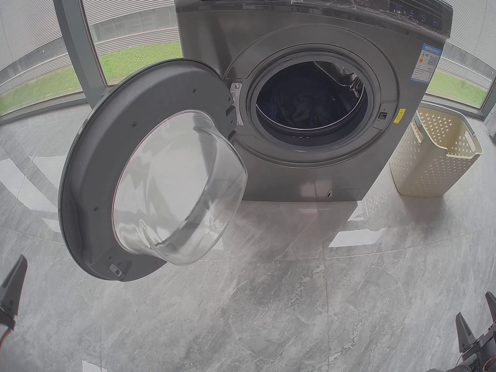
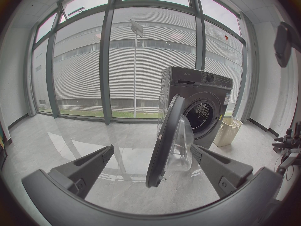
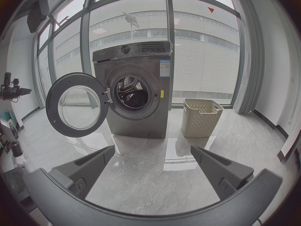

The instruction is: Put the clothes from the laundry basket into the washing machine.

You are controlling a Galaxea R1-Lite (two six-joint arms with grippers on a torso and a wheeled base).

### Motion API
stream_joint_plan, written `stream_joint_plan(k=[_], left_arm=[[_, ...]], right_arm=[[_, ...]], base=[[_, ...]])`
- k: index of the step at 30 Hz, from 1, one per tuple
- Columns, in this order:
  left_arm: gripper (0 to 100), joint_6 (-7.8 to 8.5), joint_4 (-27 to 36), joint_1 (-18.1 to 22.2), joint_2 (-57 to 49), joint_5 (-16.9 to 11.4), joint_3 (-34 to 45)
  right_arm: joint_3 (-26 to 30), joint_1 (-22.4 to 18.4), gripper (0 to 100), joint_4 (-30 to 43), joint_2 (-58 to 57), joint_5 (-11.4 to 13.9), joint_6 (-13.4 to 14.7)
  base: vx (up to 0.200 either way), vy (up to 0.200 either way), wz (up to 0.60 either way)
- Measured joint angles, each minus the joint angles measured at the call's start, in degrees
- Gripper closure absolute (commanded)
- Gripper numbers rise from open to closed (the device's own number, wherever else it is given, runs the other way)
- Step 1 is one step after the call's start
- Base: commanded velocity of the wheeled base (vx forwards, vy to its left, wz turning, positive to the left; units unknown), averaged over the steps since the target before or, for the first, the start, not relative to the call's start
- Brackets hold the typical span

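Nearest, low over the grey marble floor (image 1: 289, 306), the left gripper (image 2: 152, 148) hangs at the left with its fingers spread wide, grasping nothing. The right gripper (image 3: 152, 148) hangs at the right, likewise released and bare. Both are well apart from the machine. Farther on, the round door (image 1: 98, 151) of the washing machine (image 1: 310, 182) stands swung fully open to the left, its clear bowl facing the near side. Behind it the drum mouth is uncovered, and dark clothes (image 1: 310, 107) lie inside the drum. The cream laundry basket (image 1: 413, 174) stands upright on the floor just beside the machine's right side. Tall windows (image 1: 129, 21) close the far wall.
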Motion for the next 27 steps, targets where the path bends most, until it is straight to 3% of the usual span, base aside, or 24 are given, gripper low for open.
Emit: stream_joint_plan(k=[3,9,15,21,27], left_arm=[[0,-0.05,-4.05,-0.20,7.97,-1.82,-2.02],[0,-0.33,-11.15,-0.38,23.95,-8.30,-6.77],[0,-0.46,-13.96,-0.63,33.66,-14.90,-10.92],[0,-1.01,-14.14,-4.44,37.05,-15.80,-11.45],[0,-3.73,-13.81,-12.95,35.65,-15.85,-11.03]], right_arm=[[0.00,-0.02,0,0.00,0.00,0.00,0.00],[0.00,-0.02,0,0.00,0.02,0.00,0.05],[0.00,-0.02,0,0.00,0.02,0.00,0.00],[0.00,0.00,0,0.00,0.02,0.00,-0.02],[0.00,-0.04,0,0.00,0.02,0.00,-0.02]], base=[[0.000,0.000,0.00],[0.000,0.000,0.00],[0.000,0.000,0.00],[0.000,0.000,0.00],[0.000,0.000,0.00]])
